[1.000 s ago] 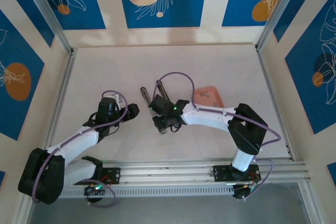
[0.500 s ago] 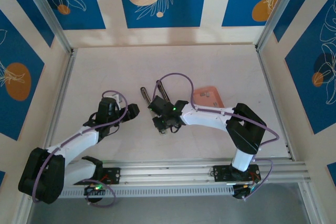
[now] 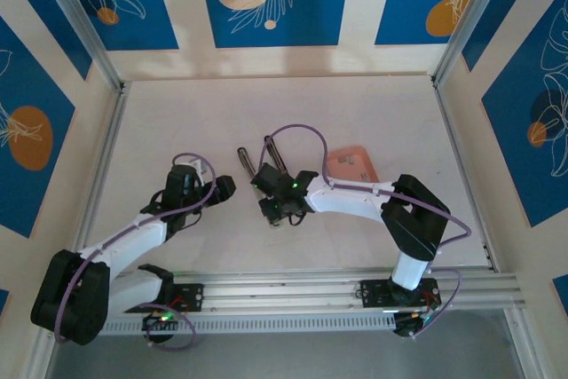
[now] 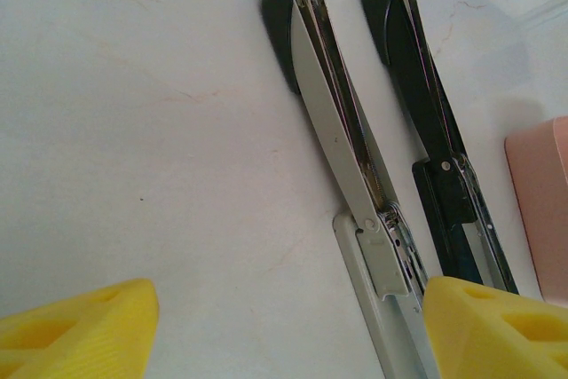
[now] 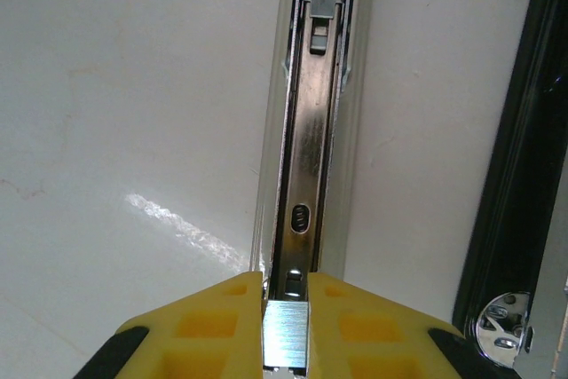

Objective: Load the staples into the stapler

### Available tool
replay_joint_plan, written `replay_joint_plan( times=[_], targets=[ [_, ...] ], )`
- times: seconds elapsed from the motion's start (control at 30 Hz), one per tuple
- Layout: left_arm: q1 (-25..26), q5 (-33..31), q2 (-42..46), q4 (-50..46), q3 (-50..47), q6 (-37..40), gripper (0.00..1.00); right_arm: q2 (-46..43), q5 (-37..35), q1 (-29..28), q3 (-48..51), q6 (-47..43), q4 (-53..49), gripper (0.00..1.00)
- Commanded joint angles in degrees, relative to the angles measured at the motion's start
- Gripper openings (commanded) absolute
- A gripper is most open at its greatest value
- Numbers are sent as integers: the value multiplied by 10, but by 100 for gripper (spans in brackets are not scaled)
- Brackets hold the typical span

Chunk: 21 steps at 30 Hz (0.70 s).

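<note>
Staples (image 5: 286, 336) in line with open stapler (image 5: 306, 130) rail

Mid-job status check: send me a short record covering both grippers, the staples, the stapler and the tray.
left gripper: jaws open, holding nothing, hovering over bare table left of the stapler
right gripper: jaws shut on a strip of staples
staples position: at the near end of the magazine channel, lined up with it; cannot tell whether seated
stapler: opened out on the table, metal channel exposed
pink tray: on the table, right of the stapler
</note>
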<state>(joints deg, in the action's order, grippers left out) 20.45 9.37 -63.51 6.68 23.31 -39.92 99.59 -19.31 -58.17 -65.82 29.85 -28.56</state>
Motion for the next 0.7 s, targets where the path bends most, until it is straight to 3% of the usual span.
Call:
replay_joint_plan(
  times=[0.0, 0.67],
  targets=[
    [6, -4, 0, 10, 14, 12, 78, 9, -1, -4, 8, -5, 3, 18],
    [6, -3, 0, 11, 13, 14, 78, -10, -2, -12, 25, -6, -8, 20]
  ],
)
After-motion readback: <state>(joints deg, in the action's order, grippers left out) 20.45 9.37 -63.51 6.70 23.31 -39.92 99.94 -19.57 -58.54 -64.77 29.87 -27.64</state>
